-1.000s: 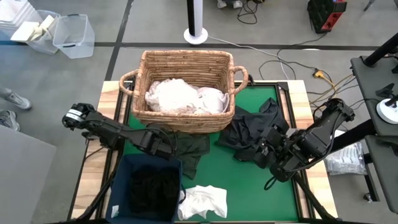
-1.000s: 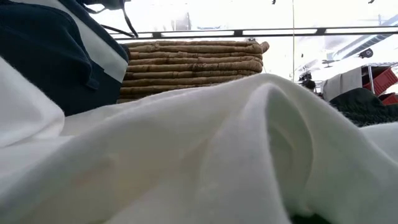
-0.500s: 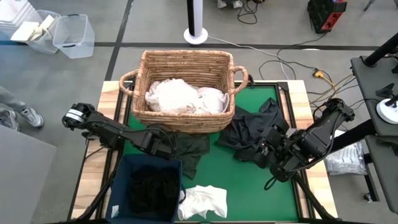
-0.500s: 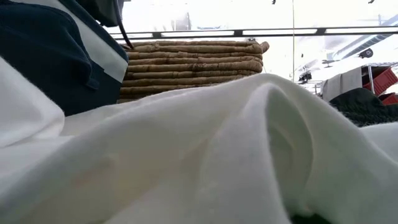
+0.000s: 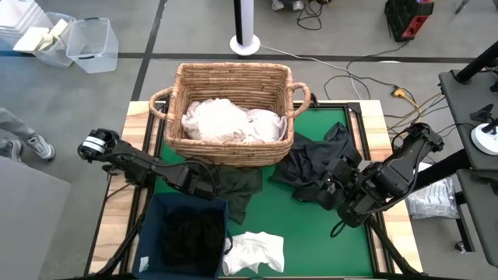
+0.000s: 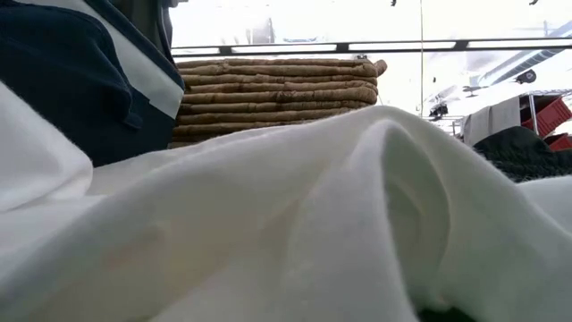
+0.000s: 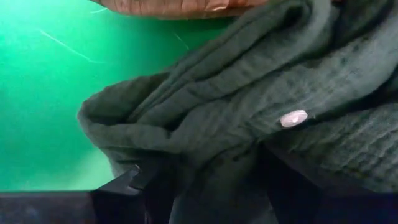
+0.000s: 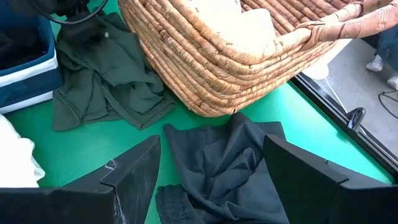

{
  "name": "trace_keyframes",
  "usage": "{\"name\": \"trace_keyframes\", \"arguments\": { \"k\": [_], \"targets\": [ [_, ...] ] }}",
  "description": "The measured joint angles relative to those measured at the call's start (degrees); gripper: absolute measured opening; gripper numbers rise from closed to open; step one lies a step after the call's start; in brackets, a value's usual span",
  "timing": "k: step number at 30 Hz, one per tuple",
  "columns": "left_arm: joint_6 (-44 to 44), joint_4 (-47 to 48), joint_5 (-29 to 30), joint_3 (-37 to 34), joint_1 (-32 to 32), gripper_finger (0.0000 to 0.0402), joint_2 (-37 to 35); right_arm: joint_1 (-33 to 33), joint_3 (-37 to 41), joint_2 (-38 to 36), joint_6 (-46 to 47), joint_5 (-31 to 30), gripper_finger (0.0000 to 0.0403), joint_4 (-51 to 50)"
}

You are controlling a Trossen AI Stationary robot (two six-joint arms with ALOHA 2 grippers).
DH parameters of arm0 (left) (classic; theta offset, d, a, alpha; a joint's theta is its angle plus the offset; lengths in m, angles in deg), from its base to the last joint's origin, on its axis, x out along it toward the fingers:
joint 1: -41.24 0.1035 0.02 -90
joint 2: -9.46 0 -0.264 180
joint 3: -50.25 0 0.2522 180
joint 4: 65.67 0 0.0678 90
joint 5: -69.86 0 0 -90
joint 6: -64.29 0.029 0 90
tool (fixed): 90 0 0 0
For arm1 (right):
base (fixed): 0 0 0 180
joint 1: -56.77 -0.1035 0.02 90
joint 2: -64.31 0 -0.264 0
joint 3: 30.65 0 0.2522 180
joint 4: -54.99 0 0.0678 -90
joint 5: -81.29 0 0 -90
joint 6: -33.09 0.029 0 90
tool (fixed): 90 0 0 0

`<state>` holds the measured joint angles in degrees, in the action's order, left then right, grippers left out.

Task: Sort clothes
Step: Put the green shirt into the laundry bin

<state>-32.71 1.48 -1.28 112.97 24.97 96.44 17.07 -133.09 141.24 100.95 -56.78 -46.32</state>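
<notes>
Two dark garments face you: your left gripper (image 5: 208, 180), jaws apart, sits on the green one (image 5: 237, 187) (mid-table, beside the basket (image 5: 230, 113)); your right gripper (image 5: 331, 189), spread, hovers over the black one (image 5: 311, 163) toward the right edge.

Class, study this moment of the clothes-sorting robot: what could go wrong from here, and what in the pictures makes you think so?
1. The left gripper is open over the dark green garment, which lies against the wicker basket; a pull might drag the basket.
2. The right gripper is open above the black garment, whose loose folds may give only a partial hold.
3. The white garment beside the navy bin fills the low view.
</notes>
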Motion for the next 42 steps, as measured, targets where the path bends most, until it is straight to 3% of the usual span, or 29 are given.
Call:
{"name": "trace_keyframes", "arguments": {
  "k": [7,18,25,42],
  "targets": [
    [0.9,-0.5,0.2,-0.9,0.0,0.0165,0.0,0.0,0.0,0.0,0.1,0.0,0.0267,0.0],
    [3.6,-1.7,0.2,-0.9,-0.1,0.0010,0.0,0.0,0.0,0.0,0.1,0.0,0.0266,0.0],
    [8.2,-1.0,-0.5,1.7,-0.2,0.0003,-0.6,0.0,0.0,0.0,-0.1,0.0,0.0258,0.0],
    [16.9,12.7,-0.5,17.4,-0.3,0.0000,-0.6,0.0,0.0,0.0,-1.4,0.0,0.0256,0.0]
  ]
}}
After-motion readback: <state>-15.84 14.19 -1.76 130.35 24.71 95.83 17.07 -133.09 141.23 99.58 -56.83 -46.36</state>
